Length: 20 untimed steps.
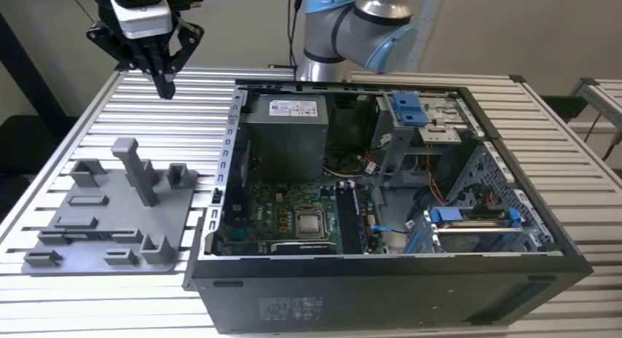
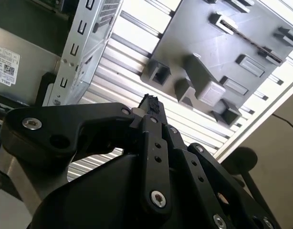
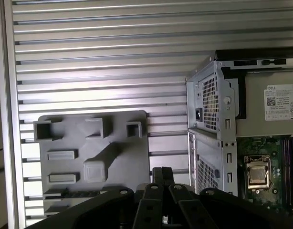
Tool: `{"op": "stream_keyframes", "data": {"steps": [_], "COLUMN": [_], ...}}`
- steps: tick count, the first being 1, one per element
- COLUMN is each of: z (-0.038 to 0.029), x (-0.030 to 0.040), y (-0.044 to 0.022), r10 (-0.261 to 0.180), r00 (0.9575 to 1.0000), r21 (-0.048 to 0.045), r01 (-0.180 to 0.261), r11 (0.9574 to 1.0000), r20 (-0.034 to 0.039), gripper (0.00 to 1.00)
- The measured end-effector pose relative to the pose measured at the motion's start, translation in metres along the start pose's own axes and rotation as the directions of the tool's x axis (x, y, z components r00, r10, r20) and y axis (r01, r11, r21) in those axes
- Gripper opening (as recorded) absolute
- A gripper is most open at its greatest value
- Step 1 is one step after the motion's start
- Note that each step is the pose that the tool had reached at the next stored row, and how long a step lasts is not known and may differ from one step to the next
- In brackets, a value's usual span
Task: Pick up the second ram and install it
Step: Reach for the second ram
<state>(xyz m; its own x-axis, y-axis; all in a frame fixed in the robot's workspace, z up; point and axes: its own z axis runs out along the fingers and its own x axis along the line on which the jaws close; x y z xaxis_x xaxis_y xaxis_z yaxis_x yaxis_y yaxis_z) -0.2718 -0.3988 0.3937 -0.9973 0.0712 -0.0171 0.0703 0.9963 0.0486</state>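
Your gripper [image 1: 166, 89] hangs clenched and empty. The ram [image 1: 95, 232] appears as a thin dark strip on edge in the grey fixture [image 1: 112, 207], well below the fingertips. It is likely light, stiff and fragile, so pinch its flat faces mid-length. The open case [image 1: 389, 272] alongside holds the motherboard [image 1: 291, 207].

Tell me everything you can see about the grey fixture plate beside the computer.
The grey fixture plate looks like matte moulded plastic: a flat slab carrying raised blocks, shallow rectangular pockets and one tall post. It lies flat on the slatted metal table, at the exterior view's left of the open computer case, a gap between them. The gripper hangs above the table, not touching the plate.
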Motion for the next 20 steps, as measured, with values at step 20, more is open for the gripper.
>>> {"op": "stream_keyframes", "data": {"steps": [20], "z": [-0.0002], "x": [0.038], "y": [-0.0027], "r10": [0.0], "r00": [1.0], "r21": [0.0002], "r01": [0.0], "r11": [1.0], "r20": [-0.002], "gripper": [0.11]}}
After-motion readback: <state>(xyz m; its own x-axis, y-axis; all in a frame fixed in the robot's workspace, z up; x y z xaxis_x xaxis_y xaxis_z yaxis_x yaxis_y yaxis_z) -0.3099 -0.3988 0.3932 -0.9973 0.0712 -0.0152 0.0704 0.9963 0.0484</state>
